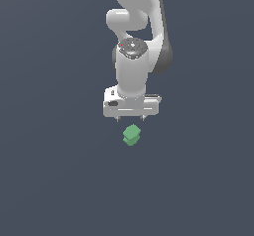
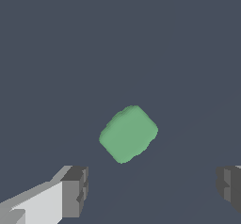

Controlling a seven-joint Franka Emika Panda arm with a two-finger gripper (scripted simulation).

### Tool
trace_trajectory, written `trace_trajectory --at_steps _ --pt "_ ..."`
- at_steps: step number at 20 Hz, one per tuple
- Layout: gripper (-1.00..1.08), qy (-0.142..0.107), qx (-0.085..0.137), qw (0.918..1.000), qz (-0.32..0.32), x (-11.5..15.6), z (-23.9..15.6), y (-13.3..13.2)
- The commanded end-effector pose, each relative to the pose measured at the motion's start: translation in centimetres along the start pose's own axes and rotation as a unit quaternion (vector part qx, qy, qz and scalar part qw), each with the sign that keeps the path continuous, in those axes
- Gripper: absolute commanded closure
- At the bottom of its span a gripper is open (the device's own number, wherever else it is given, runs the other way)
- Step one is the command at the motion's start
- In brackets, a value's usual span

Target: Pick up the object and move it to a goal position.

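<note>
Gray fingertips (image 2: 75,190) of the end effector (image 1: 130,117) stand wide open, empty, above the object (image 1: 131,135), which sits apart below. I'd lower straight, centring the narrow green piece between both pads before closing.

The white arm (image 1: 136,36) comes down from the upper edge and ends in the claw (image 1: 130,118), which points straight down. Its wide white body sits level, and two short dark fingertips (image 1: 118,117) stick out beneath it, set well apart, so the claw stands spread. Just below the claw, between the lines of the two fingertips, is the object (image 1: 131,135), a small light-green blocky piece, turned at an angle. A gap shows between the fingertips and the object; they do not touch. The bench (image 1: 49,180) is plain dark grey-blue.
</note>
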State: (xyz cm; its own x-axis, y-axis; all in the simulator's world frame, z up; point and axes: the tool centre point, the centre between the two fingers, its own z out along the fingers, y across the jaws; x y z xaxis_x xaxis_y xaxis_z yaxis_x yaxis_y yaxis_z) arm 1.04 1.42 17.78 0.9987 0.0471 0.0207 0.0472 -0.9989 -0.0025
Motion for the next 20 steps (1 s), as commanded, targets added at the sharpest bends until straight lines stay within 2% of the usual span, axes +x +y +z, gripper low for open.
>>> trace_trajectory --at_steps 1,11,20 --pt "-0.92 0.000 0.000 1.0000 0.000 0.00 0.00 0.00" --pt "-0.92 -0.003 -0.019 0.9997 -0.013 -0.31 -0.18 0.79" --pt "-0.92 -0.003 -0.018 0.9998 -0.002 -0.28 0.01 0.73"
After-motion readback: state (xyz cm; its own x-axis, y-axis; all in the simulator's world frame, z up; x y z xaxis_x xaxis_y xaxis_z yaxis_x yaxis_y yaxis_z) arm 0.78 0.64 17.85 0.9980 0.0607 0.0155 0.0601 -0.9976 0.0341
